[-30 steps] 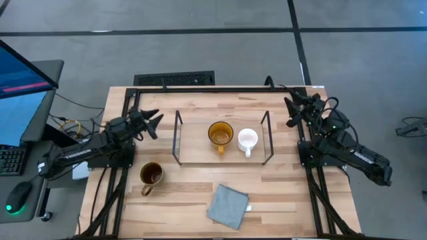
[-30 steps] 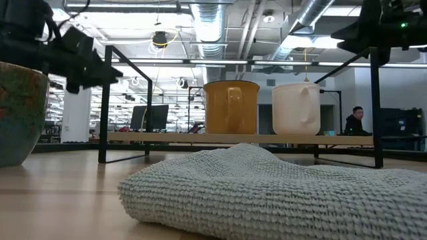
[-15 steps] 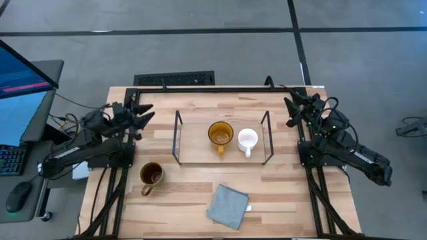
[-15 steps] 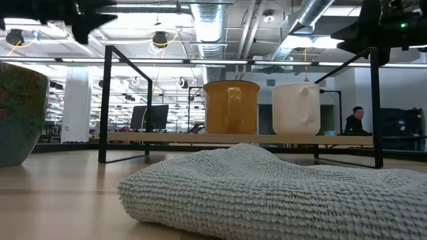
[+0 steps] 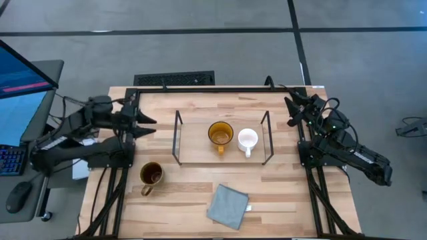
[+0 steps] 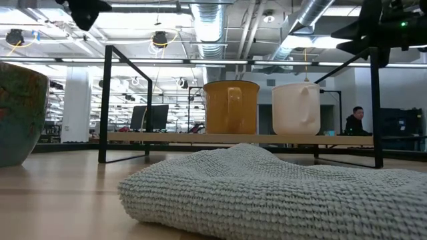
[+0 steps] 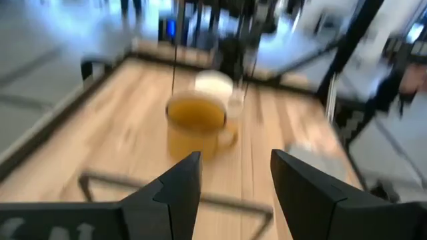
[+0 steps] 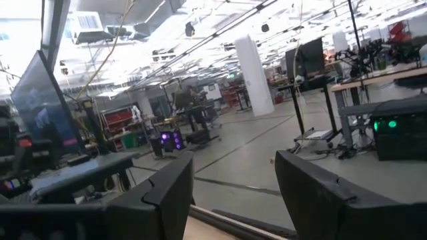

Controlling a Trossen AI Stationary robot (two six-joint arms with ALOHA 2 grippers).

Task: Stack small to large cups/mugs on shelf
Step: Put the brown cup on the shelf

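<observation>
Amber mug (image 5: pixel 220 135) and white mug (image 5: pixel 247 140) stand on your shelf (image 5: pixel 193 148); your left hand (image 5: pixel 144 122) is spread, empty, beside it.

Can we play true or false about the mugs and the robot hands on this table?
1. The amber glass mug and the small white mug stand on the shelf. True.
2. The brownish-tan mug is on the shelf too. False: it stands on the table, off the shelf.
3. The left gripper holds a mug. False: it is open and empty.
4. A grey cloth lies on the table. True.
5. The right gripper touches the white mug. False: it is apart, at the table's edge.
</observation>
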